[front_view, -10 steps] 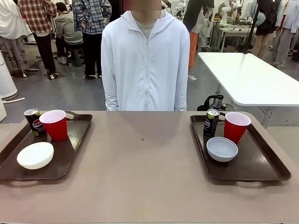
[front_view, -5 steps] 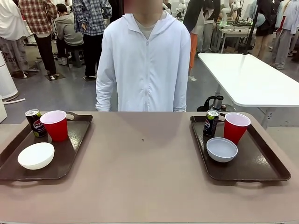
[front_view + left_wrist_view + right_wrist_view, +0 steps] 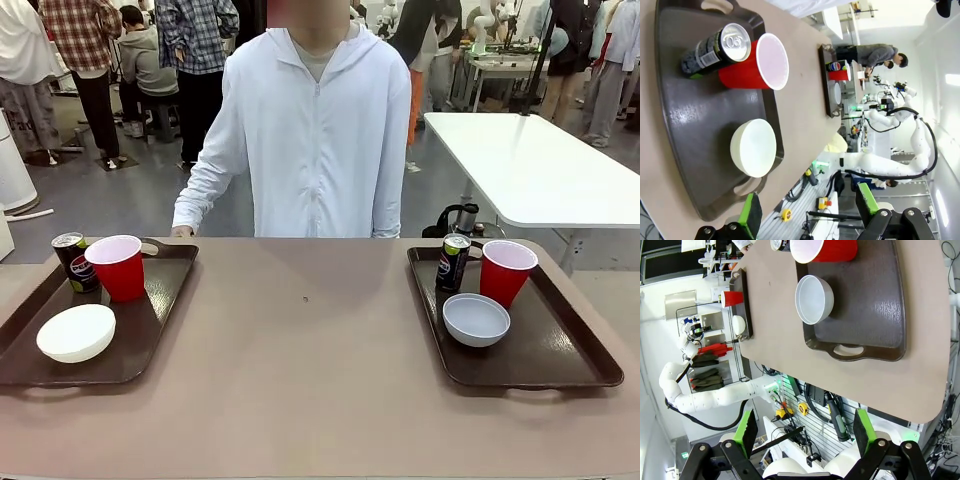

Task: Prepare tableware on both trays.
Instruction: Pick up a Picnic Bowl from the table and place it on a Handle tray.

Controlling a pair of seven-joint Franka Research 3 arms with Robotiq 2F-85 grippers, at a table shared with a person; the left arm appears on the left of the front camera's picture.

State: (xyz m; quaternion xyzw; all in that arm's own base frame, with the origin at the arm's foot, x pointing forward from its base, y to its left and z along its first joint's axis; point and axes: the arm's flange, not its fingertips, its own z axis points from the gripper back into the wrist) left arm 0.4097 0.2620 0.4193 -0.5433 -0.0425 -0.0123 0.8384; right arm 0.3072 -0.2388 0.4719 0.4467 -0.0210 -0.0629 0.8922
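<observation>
Front view: person's hand rests at the desk edge beside the left tray.
Left tool: fingers apart, holding nothing.
Right tool: fingers apart, holding nothing.

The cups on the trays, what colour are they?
Both cups are red outside and pale inside, clearest in the front view.

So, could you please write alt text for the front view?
Two dark brown trays, left and right, each hold a red cup, soda can and bowl; a person stands behind.
</observation>
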